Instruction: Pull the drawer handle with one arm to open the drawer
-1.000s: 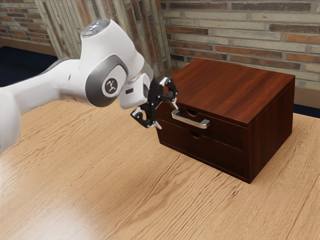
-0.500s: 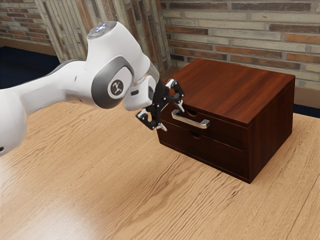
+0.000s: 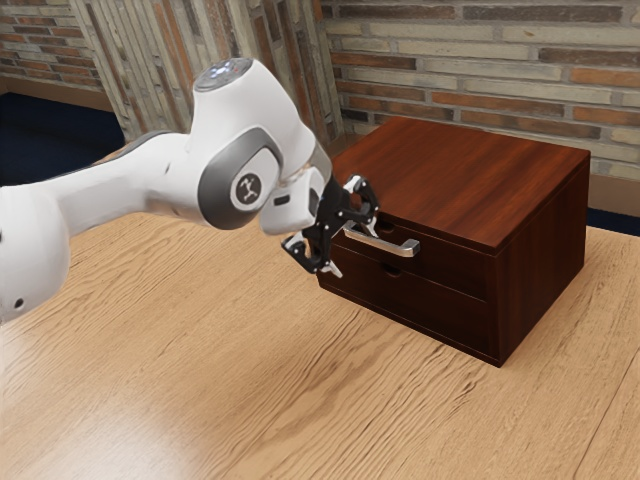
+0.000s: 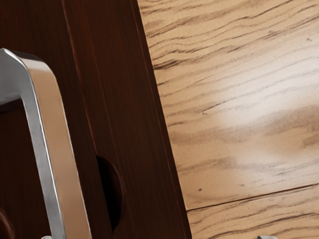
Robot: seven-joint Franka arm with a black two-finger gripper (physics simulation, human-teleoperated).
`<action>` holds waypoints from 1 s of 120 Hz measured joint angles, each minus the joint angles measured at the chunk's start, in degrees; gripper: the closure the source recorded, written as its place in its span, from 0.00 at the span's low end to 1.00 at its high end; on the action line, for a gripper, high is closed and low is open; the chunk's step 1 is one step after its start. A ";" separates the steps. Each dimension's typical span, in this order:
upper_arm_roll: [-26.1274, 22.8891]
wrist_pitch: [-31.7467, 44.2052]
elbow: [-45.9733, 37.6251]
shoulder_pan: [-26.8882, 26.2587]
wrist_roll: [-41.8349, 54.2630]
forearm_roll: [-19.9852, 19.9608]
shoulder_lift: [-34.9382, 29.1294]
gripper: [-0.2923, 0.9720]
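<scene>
A dark wooden cabinet (image 3: 470, 190) with two drawers stands on the table. The upper drawer front (image 3: 440, 258) carries a silver bar handle (image 3: 385, 243), and the drawer sits flush with the cabinet face. My black gripper (image 3: 335, 228) is open at the handle's end nearest the arm, one finger above the bar and one below it, close to the metal. In the wrist view the silver handle (image 4: 47, 149) runs close under the hand, against the dark drawer front (image 4: 119, 99).
The lower drawer (image 3: 420, 300) sits beneath the upper one. Light wooden table (image 3: 250, 380) spreads in front of the cabinet and toward the exterior view's left. A brick wall (image 3: 480, 60) stands behind.
My arm has moved toward the exterior view's right, bringing the open gripper from short of the cabinet's corner up to the handle's end. The drawer has not moved.
</scene>
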 joint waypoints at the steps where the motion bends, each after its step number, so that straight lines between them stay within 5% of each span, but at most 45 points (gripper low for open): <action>1: 0.00 0.00 0.00 0.01 0.01 0.00 0.03 0.37; 28: -0.03 0.07 -0.33 -1.63 0.17 0.21 -0.18 0.41; 43: 0.20 0.77 -3.33 -2.03 0.29 0.07 -0.81 0.24; 58: -0.24 1.73 -7.57 -1.53 0.39 0.77 -3.87 0.27; 76: 0.89 2.30 -9.23 -2.83 0.55 0.84 -7.57 0.67; 120: 2.37 3.50 -13.63 -3.26 0.47 0.59 -9.54 0.31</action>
